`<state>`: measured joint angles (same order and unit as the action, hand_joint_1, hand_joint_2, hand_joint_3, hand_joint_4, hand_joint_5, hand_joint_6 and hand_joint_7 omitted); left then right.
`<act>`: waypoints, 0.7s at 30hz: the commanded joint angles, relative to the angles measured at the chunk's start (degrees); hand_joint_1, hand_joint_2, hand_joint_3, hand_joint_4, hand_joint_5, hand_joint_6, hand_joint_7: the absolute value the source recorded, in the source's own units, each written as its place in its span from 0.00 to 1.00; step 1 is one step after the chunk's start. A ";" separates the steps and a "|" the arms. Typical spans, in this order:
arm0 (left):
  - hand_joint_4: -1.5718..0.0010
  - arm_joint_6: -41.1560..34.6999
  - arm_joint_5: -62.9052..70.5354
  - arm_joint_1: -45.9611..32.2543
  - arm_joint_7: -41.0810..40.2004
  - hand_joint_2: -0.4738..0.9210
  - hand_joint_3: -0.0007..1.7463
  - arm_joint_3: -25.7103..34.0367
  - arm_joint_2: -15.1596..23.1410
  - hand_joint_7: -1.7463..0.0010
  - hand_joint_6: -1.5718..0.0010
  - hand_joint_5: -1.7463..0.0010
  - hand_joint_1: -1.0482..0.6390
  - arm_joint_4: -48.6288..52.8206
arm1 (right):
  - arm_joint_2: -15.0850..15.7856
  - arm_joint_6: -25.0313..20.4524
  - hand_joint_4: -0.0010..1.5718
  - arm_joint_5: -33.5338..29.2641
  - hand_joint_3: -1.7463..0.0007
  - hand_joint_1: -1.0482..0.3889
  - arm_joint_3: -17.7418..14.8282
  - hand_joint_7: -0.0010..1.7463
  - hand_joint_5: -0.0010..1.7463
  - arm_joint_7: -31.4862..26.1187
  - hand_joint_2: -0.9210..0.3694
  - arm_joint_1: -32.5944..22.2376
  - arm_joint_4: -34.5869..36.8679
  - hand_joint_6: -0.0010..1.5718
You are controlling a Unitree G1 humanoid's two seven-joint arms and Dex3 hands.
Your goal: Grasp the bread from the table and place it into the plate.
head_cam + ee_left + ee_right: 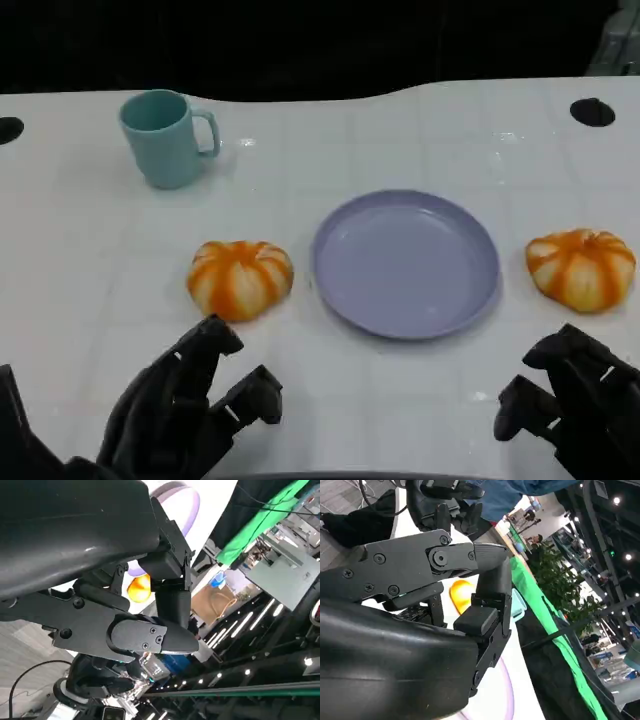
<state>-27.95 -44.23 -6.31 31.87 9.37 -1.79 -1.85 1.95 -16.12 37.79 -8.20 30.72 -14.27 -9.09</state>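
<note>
While both hands hover empty, bread waits.
My left hand [185,415] hangs nearly closed below the orange-striped round bread roll [240,279], left of centre; it looks soft and light, so I'd cup its sides.

No legible text, labels, brand marks or nrs anywhere. The teal ceramic mug [165,136], round lilac plastic plate [405,262], both orange-and-white striped bread buns [240,279] [581,267] and white tabletop [90,250] are unmarked. Bkgd signage in wrist views too blurred to read.
</note>
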 commanded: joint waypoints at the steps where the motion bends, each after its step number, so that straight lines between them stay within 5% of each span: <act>1: 0.56 0.66 0.02 -0.57 -0.18 1.00 0.11 0.38 0.51 0.24 0.59 0.02 0.24 -0.84 | 0.55 0.23 0.40 0.23 0.85 0.36 -0.27 0.62 0.92 0.03 0.00 -0.28 -0.63 0.45; 14: 0.56 1.00 -0.12 -0.43 0.38 1.00 0.11 0.53 0.66 0.25 0.57 0.02 0.25 -0.48 | 0.33 0.55 0.40 0.05 0.84 0.36 -0.01 0.63 0.92 0.21 0.00 -0.17 -0.36 0.44; 21: 0.70 16.40 9.33 -0.33 6.52 1.00 0.15 -2.18 2.59 0.28 0.68 0.03 0.23 -0.30 | -0.41 0.41 0.40 0.57 0.86 0.36 0.33 0.61 0.91 0.01 0.00 -0.43 -0.51 0.45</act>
<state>-16.94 -38.31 -6.34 36.52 7.89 -0.51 -1.77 1.62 -16.10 37.79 -7.67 30.73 -14.33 -9.11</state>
